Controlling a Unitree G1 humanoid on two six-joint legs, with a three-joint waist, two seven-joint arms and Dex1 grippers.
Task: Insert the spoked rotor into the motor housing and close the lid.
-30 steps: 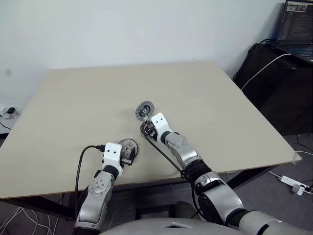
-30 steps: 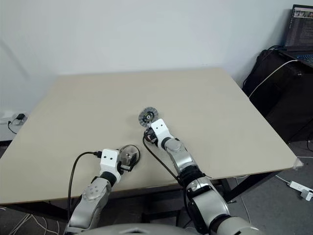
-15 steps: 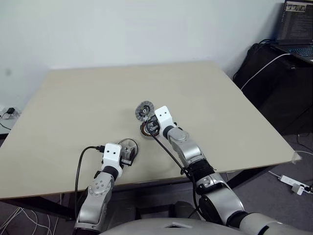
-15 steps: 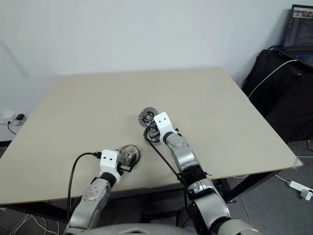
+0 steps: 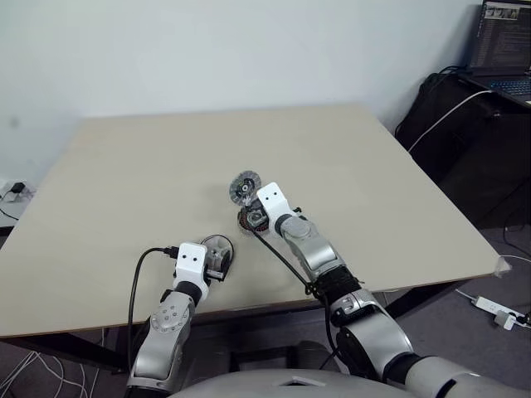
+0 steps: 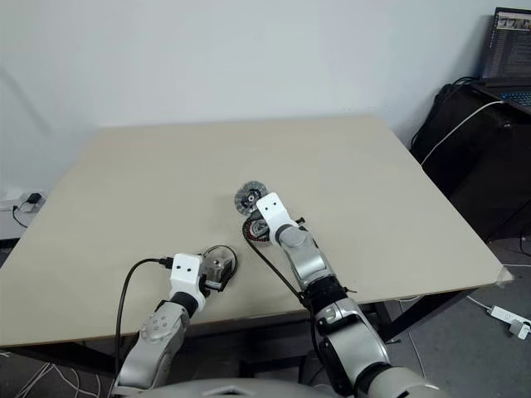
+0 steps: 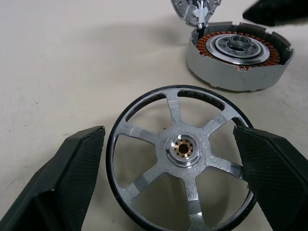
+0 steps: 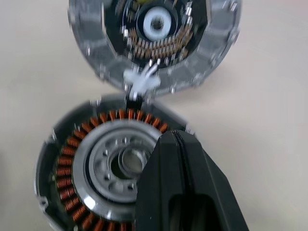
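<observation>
The spoked rotor (image 7: 180, 154), a silvery wheel with a thin dark rim, lies flat on the table between the open fingers of my left gripper (image 7: 168, 134), which do not touch it. Just beyond it sits the motor housing (image 7: 239, 55), its copper windings (image 8: 67, 159) ringing a grey hub. The lid (image 8: 154, 43) stands tilted open at the housing's far edge, inner face up and joined to it by a white clip. My right gripper (image 8: 174, 137) hovers over the housing's near side, its fingers shut with nothing between them. From the head, housing (image 5: 248, 220) and lid (image 5: 245, 188) sit mid-table, the rotor left of them and nearer the front edge.
The beige table (image 5: 166, 157) spreads wide around the parts, its front edge close behind my left hand. A black cable (image 5: 137, 274) loops off the left wrist. A laptop (image 5: 502, 41) and dark bags stand off the table at the far right.
My right gripper's fingers have closed, and its wrist has tipped a little over the housing. The left gripper and the rotor have stayed put.
</observation>
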